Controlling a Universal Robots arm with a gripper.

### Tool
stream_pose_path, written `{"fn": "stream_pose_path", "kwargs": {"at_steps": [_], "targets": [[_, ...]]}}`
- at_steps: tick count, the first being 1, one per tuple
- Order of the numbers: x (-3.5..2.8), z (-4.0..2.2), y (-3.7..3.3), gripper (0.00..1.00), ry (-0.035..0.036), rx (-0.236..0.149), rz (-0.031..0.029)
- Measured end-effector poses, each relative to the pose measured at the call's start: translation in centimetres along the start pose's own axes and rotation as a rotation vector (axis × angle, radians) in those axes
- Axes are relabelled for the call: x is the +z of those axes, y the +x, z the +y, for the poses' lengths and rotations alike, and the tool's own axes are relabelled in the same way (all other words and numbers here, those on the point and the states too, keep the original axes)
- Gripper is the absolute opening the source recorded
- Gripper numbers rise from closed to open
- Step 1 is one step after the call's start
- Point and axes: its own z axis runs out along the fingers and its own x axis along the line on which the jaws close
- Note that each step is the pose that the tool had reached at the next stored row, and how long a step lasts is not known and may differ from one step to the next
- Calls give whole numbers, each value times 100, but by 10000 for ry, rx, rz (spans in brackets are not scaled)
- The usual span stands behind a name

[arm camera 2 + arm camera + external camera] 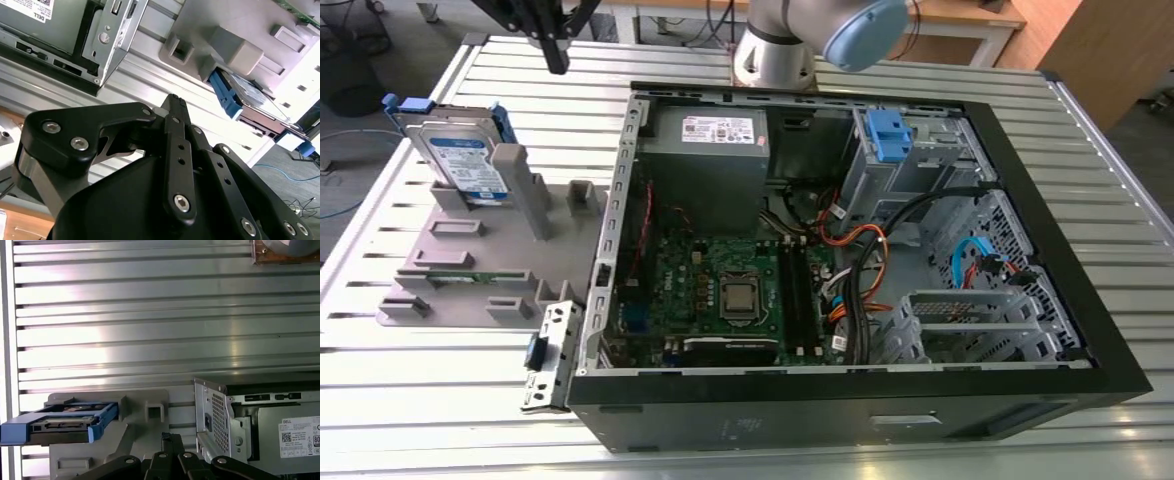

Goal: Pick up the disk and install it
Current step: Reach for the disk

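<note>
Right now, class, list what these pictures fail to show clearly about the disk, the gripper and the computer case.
1. Disk, exterior view: lower end hidden behind the grey holder's posts.
2. Gripper, exterior view: upper body cut off by the top edge.
3. Computer case, first wrist view: most of it cut off by the right and bottom edges.

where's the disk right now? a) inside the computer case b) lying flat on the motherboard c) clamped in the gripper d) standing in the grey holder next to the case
d: the disk stands in the grey holder at the exterior view's left of the open computer case, with the gripper apart from it.
</note>
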Motion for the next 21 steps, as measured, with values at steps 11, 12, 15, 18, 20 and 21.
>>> {"fn": "stream_pose_path", "kwargs": {"at_steps": [11,12,15,18,20,21], "targets": [[13,-5,295,11,-1,-1,-1],[14,-6,307,11,0,-1,0],[14,-6,314,11,0,-2,0],[14,-8,337,11,1,0,1],[16,-10,363,11,0,-1,0],[16,-11,381,11,1,-1,0]]}}
